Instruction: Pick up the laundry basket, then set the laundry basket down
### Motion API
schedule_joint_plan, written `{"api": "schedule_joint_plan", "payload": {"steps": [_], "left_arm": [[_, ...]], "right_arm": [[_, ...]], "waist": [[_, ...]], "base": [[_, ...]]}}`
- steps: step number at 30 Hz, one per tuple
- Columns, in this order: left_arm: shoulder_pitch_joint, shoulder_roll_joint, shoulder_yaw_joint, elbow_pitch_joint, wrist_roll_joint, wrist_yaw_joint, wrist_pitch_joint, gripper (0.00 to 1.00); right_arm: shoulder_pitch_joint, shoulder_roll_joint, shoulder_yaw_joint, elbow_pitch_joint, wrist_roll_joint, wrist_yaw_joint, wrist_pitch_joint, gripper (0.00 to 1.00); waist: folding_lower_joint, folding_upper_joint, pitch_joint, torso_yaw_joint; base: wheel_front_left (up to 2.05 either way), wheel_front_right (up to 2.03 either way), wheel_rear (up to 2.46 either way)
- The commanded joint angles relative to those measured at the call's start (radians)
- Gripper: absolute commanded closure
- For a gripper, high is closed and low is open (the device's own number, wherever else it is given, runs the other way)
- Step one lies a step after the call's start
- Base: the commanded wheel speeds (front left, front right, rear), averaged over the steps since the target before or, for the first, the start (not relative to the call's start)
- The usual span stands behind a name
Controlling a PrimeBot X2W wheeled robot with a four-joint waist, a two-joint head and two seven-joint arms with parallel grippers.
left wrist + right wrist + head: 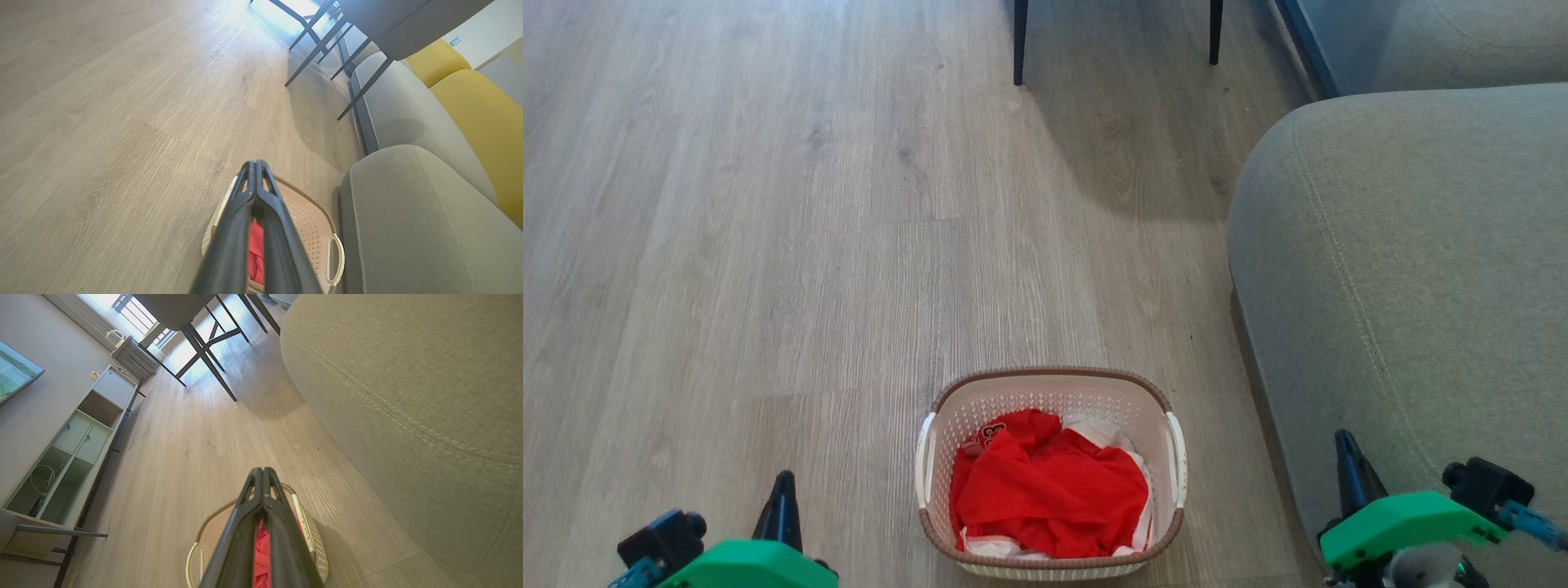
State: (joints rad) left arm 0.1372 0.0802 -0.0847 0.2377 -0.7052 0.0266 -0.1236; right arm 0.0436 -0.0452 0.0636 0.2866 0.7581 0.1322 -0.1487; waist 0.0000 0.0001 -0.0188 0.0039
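The small rounded-rectangular cream-white plastic laundry basket stands upright on the pale wood-look plank floor, low in the middle of the head view, between the two tools and apart from both. In it lies a crumpled red garment that covers most of the bottom, with a piece of white cloth showing at its right edge and under it. The walls of the basket are full of little holes, its rim is brown with a woven look, and a white loop handle sits on each short side. Just to the right of the basket is the big grey-beige fabric sofa, rounded, with a stitched seam; a narrow strip of floor lies between them. Farther away, two thin black furniture legs stand on the floor. The left tool has its dark fingers pressed together and pinches nothing. The right tool, in front of the sofa in the head view, is pressed together too and is also empty
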Motion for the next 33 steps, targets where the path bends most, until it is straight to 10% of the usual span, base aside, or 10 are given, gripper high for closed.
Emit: {"api": "schedule_joint_plan", "payload": {"steps": [1,33], "left_arm": [[-0.06,-0.001,0.025,-0.027,-0.021,-0.006,0.004,1.0],[-0.134,-0.012,0.093,-0.013,-0.376,-0.067,0.096,1.0]], "right_arm": [[-0.05,-0.02,-0.003,-0.033,0.022,-0.001,0.009,1.0],[-0.089,-0.026,-0.056,-0.038,0.368,-0.001,0.097,1.0]], "waist": [[0.0,-0.0001,0.0,0.0],[0.0,-0.0001,0.009,-0.002]], "base": [[0.0,0.0,0.0],[0.0,0.0,0.0]]}}
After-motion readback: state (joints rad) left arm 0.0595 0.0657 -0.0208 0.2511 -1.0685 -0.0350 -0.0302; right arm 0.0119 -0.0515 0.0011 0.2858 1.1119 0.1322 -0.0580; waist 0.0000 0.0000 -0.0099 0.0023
